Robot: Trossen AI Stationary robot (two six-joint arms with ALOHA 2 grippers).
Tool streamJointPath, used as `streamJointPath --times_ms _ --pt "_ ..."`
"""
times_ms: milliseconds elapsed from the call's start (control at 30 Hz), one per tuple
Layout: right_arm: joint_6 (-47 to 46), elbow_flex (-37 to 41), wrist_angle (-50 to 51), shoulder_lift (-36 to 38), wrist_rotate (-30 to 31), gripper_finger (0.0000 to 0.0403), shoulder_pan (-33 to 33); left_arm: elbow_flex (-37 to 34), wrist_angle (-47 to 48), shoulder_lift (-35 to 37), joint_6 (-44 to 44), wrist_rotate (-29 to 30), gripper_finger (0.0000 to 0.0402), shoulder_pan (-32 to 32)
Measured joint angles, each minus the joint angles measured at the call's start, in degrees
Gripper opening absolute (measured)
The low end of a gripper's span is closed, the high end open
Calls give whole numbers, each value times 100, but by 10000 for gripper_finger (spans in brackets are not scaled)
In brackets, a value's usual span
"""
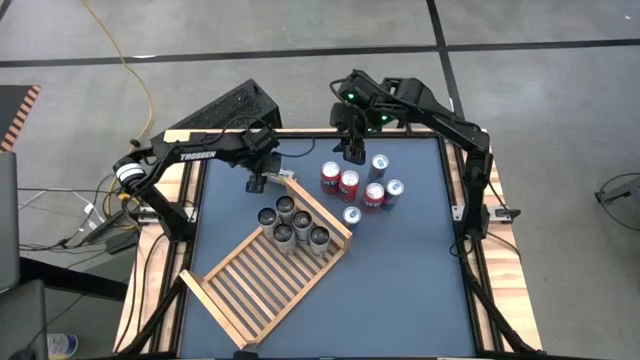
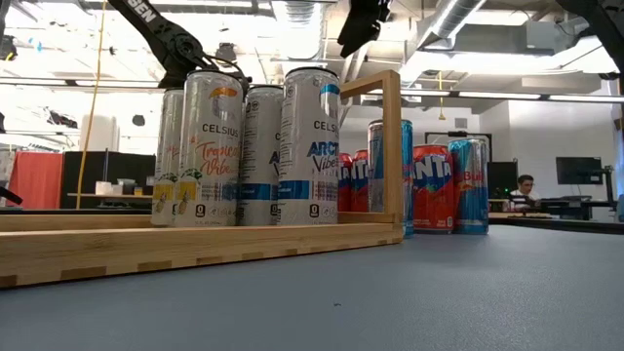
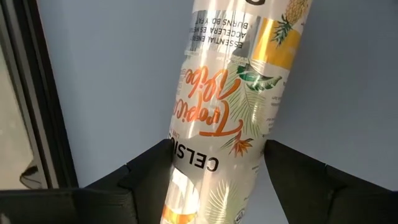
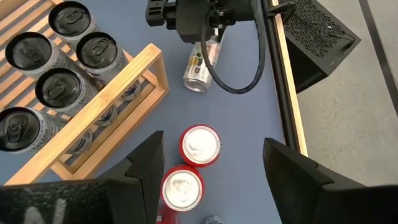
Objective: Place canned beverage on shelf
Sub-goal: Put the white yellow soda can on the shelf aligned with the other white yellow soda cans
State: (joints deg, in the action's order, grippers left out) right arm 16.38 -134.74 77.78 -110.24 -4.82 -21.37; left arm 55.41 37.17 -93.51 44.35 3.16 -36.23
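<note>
Beside the slatted shelf, left gripper clasps silver can.

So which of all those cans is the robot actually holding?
The silver Celsius can, gripped tilted by the left gripper just outside the shelf; every other can stands free.

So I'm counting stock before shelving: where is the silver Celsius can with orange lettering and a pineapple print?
The silver Celsius can is clamped in the left gripper, tilted above the blue tabletop just beyond the far corner of the slatted light-wood shelf.
</note>
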Motion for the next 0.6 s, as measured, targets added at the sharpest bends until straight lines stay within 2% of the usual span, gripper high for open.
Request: streamJointPath --times_ms 300,433,600 --pt "4 0 28 0 2 235 169 101 276 -20 -394 -524 243 -64" --pt "13 0 28 0 2 235 251 236 580 -62 -303 -1039 274 -53" --pt "12 0 15 0 3 235 312 283 780 -57 -407 -1095 325 -43"
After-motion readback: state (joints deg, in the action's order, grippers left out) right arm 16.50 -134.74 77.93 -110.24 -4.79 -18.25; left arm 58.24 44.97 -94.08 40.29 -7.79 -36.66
